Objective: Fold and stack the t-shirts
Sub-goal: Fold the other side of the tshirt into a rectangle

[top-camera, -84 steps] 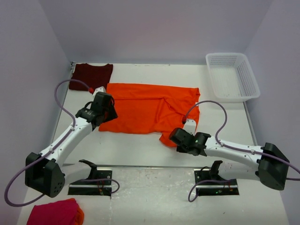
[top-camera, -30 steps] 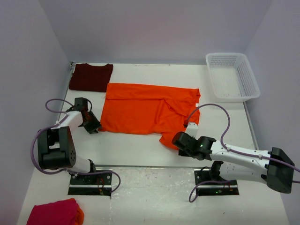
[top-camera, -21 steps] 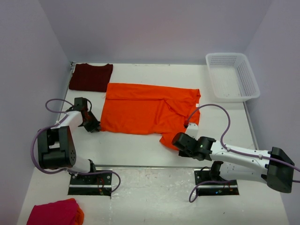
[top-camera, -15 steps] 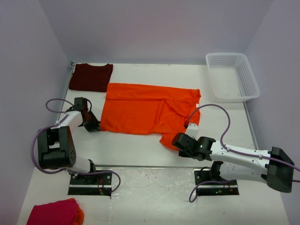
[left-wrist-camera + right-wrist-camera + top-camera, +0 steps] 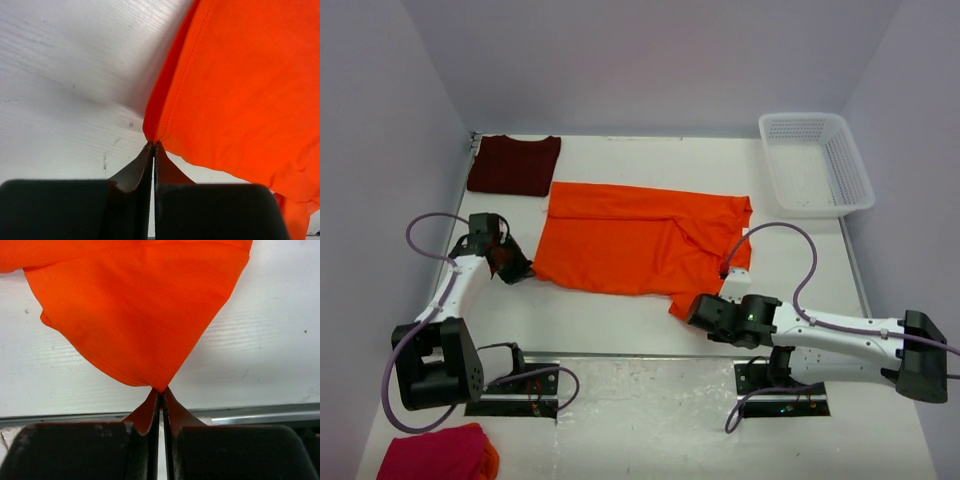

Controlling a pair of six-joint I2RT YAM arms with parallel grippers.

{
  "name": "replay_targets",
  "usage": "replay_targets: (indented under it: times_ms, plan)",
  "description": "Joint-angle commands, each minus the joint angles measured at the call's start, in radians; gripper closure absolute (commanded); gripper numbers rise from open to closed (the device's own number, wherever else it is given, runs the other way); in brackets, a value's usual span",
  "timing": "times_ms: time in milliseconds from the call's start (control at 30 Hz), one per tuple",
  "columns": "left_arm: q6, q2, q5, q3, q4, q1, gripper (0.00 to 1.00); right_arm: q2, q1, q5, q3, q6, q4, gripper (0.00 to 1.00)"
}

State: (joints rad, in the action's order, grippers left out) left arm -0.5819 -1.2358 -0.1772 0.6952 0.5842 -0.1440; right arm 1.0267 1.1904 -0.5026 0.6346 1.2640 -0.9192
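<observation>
The orange t-shirt (image 5: 640,240) lies spread across the middle of the table. My left gripper (image 5: 517,270) is shut on its near left corner, seen pinched in the left wrist view (image 5: 153,143). My right gripper (image 5: 692,312) is shut on its near right corner, seen pinched in the right wrist view (image 5: 161,390). Both corners are lifted slightly off the table. The orange cloth fills part of the left wrist view (image 5: 240,90) and part of the right wrist view (image 5: 140,315). The maroon t-shirt (image 5: 514,164) lies folded at the far left corner.
A white plastic basket (image 5: 815,163) stands at the far right. A pink-red cloth bundle (image 5: 435,453) with an orange edge lies at the near left, beyond the table's front edge. The arm bases (image 5: 510,385) sit on a metal strip at the front.
The left arm has swung and its gripper has closed on the shirt's left corner. The near right corner has been drawn slightly toward the front and right; the shirt's edges have shifted.
</observation>
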Motion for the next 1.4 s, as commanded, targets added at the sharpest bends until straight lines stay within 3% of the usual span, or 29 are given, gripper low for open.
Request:
replay_targets:
  times_ms: [0, 267, 467, 633, 767, 900, 1067, 1367]
  plan:
    - [0.017, 0.07, -0.028, -0.011, 0.046, -0.009, 1.0, -0.005, 0.054, -0.066, 0.06, 0.175, -0.165, 1.0]
    - [0.025, 0.094, -0.047, 0.0, 0.075, -0.011, 1.0, -0.026, 0.184, -0.09, 0.162, 0.49, -0.572, 1.0]
    - [0.034, 0.096, -0.077, 0.004, 0.074, -0.012, 1.0, -0.138, 0.184, -0.115, 0.174, 0.479, -0.596, 1.0]
    - [0.05, 0.118, -0.057, 0.052, 0.054, -0.011, 1.0, -0.093, 0.169, -0.197, 0.263, 0.457, -0.592, 1.0]
    - [0.071, 0.114, -0.05, 0.13, 0.052, -0.011, 1.0, 0.002, 0.092, -0.254, 0.373, 0.292, -0.548, 1.0]
    - [0.083, 0.108, -0.036, 0.185, 0.016, 0.007, 1.0, 0.033, -0.09, -0.251, 0.402, 0.005, -0.303, 1.0]
    - [0.077, 0.108, 0.004, 0.205, -0.024, 0.035, 1.0, 0.033, -0.247, -0.237, 0.436, -0.273, -0.155, 1.0]
    - [0.089, 0.03, 0.031, 0.266, -0.073, 0.05, 1.0, 0.096, -0.411, -0.146, 0.442, -0.457, -0.011, 1.0]
